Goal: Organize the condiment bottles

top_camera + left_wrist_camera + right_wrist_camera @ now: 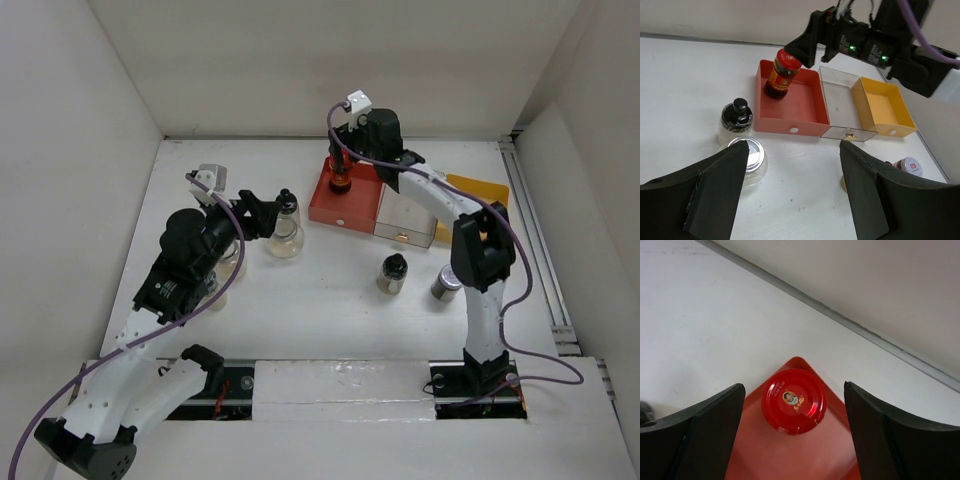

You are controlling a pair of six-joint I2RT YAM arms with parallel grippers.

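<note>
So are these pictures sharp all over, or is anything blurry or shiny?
Top external: soft even light, faint shadows, the walls splay outward. Left wrist: the left gripper's fingers look dark and soft up close, the red-lidded jar fairly crisp. Right wrist: the right gripper's fingers blurred, the jar's lid sharp, no harsh glare.

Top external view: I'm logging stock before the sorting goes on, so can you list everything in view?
red-lidded jar: one, dark, in the red tray
black-knob shakers: two, clear; mid-table and by the left gripper
silver-lidded jar: one, dark, beside the right arm
clear jars: one by the left gripper, others seemingly under the left arm
trays: three; red, clear, yellow; side by side
table: one, white
left gripper: open, empty
right gripper: open, around the red-lidded jar
</note>
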